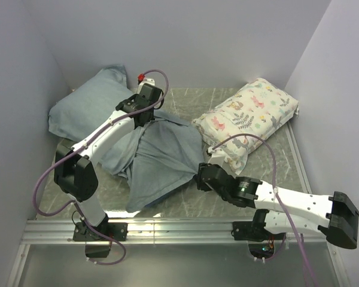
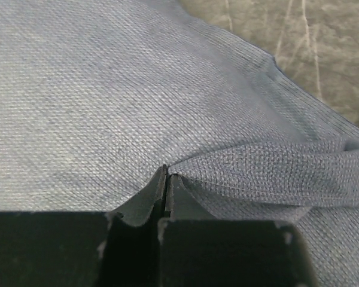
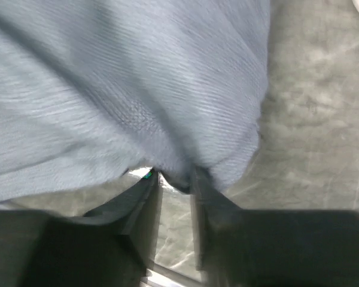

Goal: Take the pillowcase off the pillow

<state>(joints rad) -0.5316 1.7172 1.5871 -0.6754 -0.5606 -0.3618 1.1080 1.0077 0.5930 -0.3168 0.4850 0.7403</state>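
Note:
The pillowcase (image 1: 161,156) shows its paler grey-blue side and lies rumpled across the middle of the table. Its far end still covers a plump bulge at the back left (image 1: 87,104). No white of the pillow shows. My left gripper (image 1: 145,116) is shut on a fold of the pillowcase (image 2: 107,89) next to the bulge, and its fingertips meet on the fold in the left wrist view (image 2: 167,171). My right gripper (image 1: 199,173) is opening to let go of the cloth's right edge. In the blurred right wrist view (image 3: 176,177), its jaws stand slightly apart, with a bunch of pillowcase (image 3: 137,78) between the tips.
A cream pillow printed with leaves and flowers (image 1: 248,116) lies at the back right, close to my right arm. The marble-look table top (image 1: 185,97) is walled on the left, back and right. A metal rail (image 1: 179,230) runs along the near edge.

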